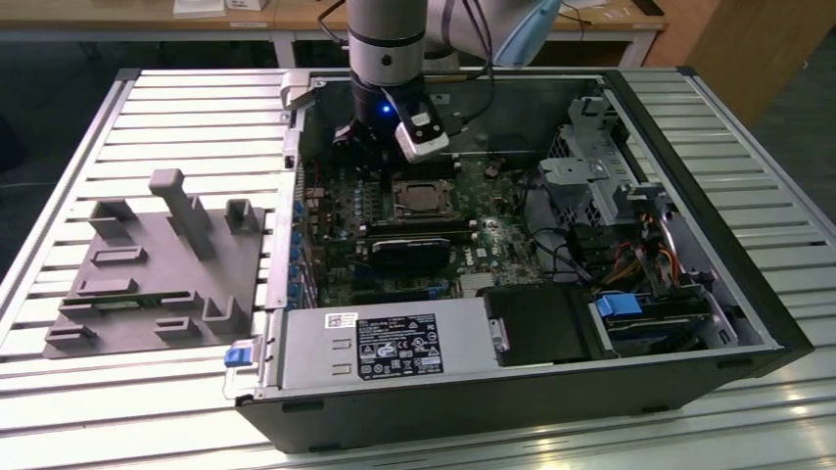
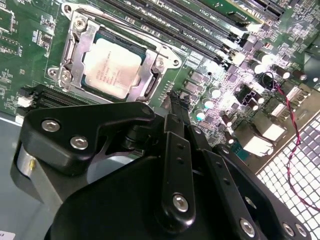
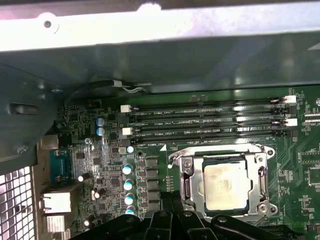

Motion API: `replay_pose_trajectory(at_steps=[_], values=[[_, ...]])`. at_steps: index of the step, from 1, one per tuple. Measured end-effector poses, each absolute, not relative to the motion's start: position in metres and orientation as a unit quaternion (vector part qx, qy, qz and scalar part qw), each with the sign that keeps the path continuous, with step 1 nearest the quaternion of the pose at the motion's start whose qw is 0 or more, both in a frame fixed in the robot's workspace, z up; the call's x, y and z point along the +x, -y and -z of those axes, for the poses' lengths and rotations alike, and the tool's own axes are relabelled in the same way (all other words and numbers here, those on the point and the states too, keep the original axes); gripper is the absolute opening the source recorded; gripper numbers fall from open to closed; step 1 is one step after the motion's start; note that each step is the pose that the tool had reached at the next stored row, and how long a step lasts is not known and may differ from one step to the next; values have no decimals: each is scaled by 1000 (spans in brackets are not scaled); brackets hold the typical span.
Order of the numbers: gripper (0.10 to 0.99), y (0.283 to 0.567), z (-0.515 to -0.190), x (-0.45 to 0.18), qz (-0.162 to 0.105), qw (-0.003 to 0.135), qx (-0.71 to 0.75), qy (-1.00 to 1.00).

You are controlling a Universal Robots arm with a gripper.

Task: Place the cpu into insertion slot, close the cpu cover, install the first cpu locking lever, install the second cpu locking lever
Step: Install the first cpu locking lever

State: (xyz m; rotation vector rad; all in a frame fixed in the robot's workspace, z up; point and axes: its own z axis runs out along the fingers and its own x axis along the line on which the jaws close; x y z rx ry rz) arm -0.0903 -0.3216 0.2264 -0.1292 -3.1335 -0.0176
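Note:
The cpu (image 2: 111, 68) lies flat in the insertion slot (image 1: 418, 199) on the green motherboard, its pale metal top showing through the window of the cpu cover (image 2: 152, 82). The cover (image 3: 191, 186) lies down over the chip (image 3: 224, 186). A thin wire locking lever (image 3: 220, 145) runs along one side of the socket, and another (image 2: 125, 21) lies along its edge. My gripper (image 2: 173, 102) hovers beside the socket with its black fingers together and nothing between them. In the exterior view the gripper (image 1: 371, 139) hangs inside the case, just behind the socket.
Long black memory slots (image 3: 205, 120) run beside the socket. A black heatsink block (image 1: 415, 250) and a grey power-supply box (image 1: 379, 345) sit nearer the case's front wall. Drive cages and cables (image 1: 614, 196) fill the exterior view's right. A grey fixture (image 1: 163, 264) stands on the slatted table.

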Motion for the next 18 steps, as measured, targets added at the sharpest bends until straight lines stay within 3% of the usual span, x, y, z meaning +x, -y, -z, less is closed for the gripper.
replay_pose_trajectory(at_steps=[18], values=[[102, 322, -251, -90, 6, 2, -41, 999]])
